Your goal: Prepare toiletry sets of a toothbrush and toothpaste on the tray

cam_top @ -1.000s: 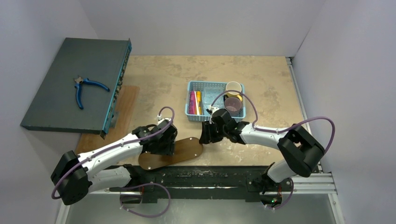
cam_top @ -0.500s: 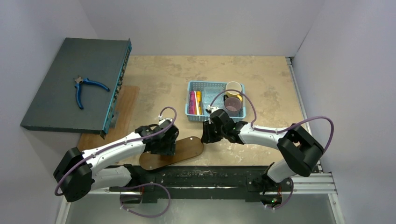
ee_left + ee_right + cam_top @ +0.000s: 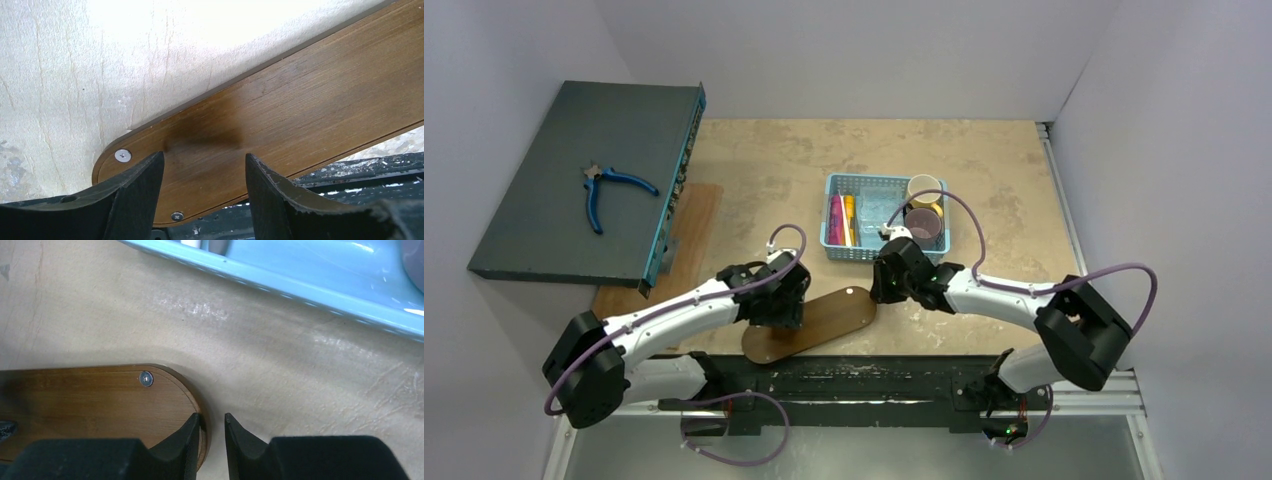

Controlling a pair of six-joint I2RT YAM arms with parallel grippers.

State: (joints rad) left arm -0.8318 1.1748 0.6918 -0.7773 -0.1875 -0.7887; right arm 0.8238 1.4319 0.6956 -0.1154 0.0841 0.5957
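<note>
The dark brown tray [image 3: 824, 318] lies slanted at the table's near edge. My left gripper [image 3: 781, 301] hangs low over its left part, jaws open, wood showing between them [image 3: 205, 170]. My right gripper [image 3: 886, 286] is at the tray's right end. Its jaws are narrowly apart and straddle the rounded rim [image 3: 212, 421]: one finger over the wood, the other outside, with a sliver of table between. The pink toothpaste [image 3: 834, 221] and the yellow toothpaste [image 3: 849, 216] lie in the blue basket [image 3: 864, 253]. The toothbrush does not show clearly.
The basket [image 3: 300, 285] also holds a cream mug [image 3: 924, 188] and a purple cup [image 3: 926, 226]. A grey slab [image 3: 554, 200] with blue pliers [image 3: 614, 188] sits far left, overlapping a lighter wooden board [image 3: 686, 240]. A black rail [image 3: 874, 378] runs along the near edge.
The right gripper and the tray have shifted a little to the right. The right gripper's jaws have narrowed around the tray's rim.
</note>
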